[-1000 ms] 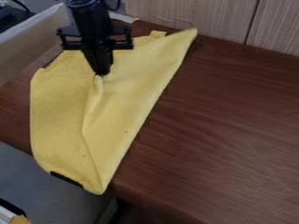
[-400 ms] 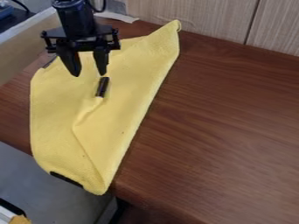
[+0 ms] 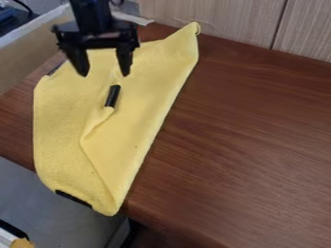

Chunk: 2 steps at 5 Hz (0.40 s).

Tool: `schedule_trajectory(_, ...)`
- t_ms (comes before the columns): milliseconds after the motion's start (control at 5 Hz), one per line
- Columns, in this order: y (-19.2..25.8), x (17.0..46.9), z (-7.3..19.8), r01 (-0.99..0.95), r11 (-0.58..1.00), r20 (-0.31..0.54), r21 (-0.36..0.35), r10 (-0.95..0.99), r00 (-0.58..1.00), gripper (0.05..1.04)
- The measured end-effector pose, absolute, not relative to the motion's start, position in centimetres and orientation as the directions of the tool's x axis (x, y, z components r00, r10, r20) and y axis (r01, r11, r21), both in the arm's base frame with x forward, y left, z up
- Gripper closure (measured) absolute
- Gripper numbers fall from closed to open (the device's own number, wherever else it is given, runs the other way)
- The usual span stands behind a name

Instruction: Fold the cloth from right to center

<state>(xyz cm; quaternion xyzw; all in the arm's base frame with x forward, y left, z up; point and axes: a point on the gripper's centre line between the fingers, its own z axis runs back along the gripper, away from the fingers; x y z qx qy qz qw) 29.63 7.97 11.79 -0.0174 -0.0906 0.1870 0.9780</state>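
Observation:
The black gripper [image 3: 103, 74] hangs over the upper left part of the yellow cloth [image 3: 137, 116], its two fingers spread apart with nothing between them. The cloth lies on the left of the wooden table, its right part folded over toward the middle. A small black tag [image 3: 112, 96] lies on the cloth, just below the gripper, where the folded corner ends. From there a raised crease runs down to the cloth's lower tip. One corner points to the upper right.
The brown wooden table [image 3: 252, 135] stretches to the right, with a pale wooden panel [image 3: 219, 17] behind it. A light board [image 3: 29, 60] stands at the upper left. The cloth's lower end reaches the table's front left edge, above a grey surface [image 3: 38, 203].
The gripper has opened and let go of the cloth, uncovering the black tag. It shifted left, then back right and slightly up. The cloth's upper right corner has drawn in leftward.

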Motion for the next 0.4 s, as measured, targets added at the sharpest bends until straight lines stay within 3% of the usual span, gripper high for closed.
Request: schedule_trajectory(400,6.9,31.4,15.3,-0.314,0.946,0.199,-0.074,0.323,0.925,0.082)
